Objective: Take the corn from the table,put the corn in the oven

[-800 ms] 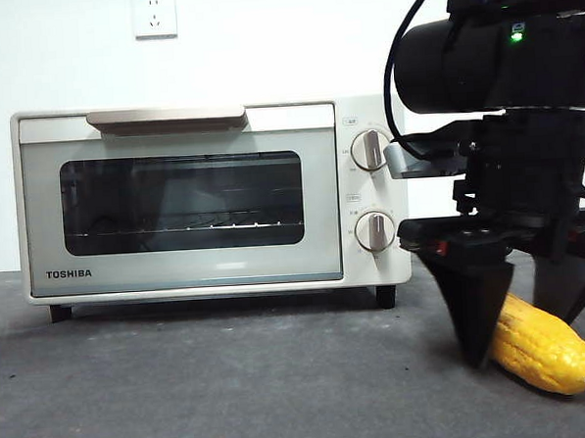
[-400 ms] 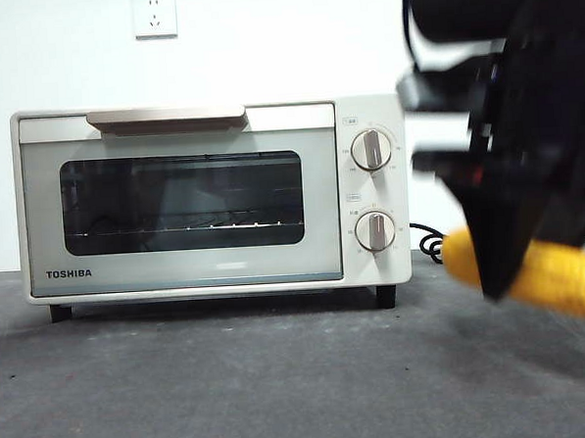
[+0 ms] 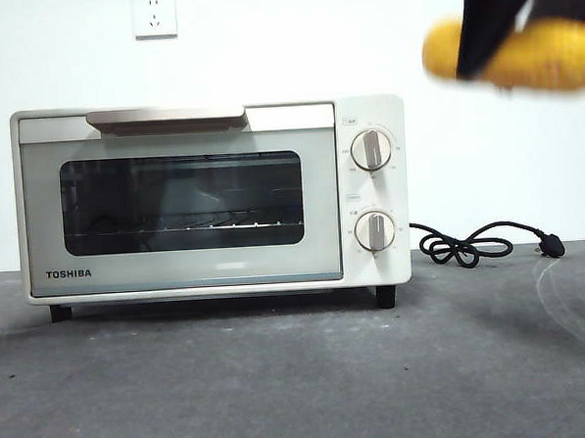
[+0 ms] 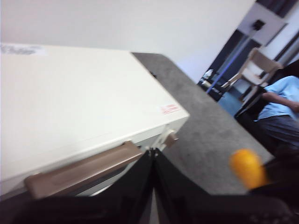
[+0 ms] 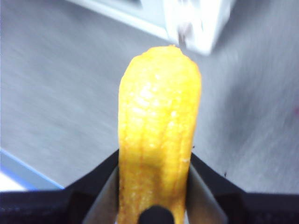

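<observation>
Corn [image 5: 159, 135] clamped in right gripper [image 5: 154, 186] jaws, high above table [image 3: 281, 377].

Right gripper [image 5: 154, 186]: two matte black jaws, wedge-shaped, flaring wide toward black base; pale grey inner faces; small rounded black knob low between them. In front view, only blurred black tapered tip at top right corner. Left gripper [image 4: 153, 156]: two black jaws narrowing to fine points, smooth, unmarked.
</observation>
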{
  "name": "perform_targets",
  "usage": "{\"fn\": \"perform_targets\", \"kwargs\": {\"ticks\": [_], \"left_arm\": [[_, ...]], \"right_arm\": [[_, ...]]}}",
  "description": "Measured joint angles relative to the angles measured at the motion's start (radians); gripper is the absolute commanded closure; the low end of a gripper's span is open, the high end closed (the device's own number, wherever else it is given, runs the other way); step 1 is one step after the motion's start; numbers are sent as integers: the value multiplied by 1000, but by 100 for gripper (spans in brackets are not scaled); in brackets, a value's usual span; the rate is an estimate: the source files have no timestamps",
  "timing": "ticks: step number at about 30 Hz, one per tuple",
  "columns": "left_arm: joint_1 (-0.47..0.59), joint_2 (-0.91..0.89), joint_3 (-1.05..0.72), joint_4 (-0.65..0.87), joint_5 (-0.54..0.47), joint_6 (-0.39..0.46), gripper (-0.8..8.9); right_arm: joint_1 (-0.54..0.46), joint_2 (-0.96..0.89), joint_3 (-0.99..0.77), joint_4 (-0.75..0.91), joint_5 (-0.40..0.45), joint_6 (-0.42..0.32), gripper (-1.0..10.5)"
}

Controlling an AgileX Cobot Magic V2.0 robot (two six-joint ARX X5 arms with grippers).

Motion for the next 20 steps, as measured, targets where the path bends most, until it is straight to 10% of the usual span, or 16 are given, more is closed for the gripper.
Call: {"fn": "perform_targets", "kwargs": {"ticks": [20], "left_arm": [[-214,243,0,65,-493,63,819]], "right_arm": [[3,-99,116,-85,-33,-39,957]]}}
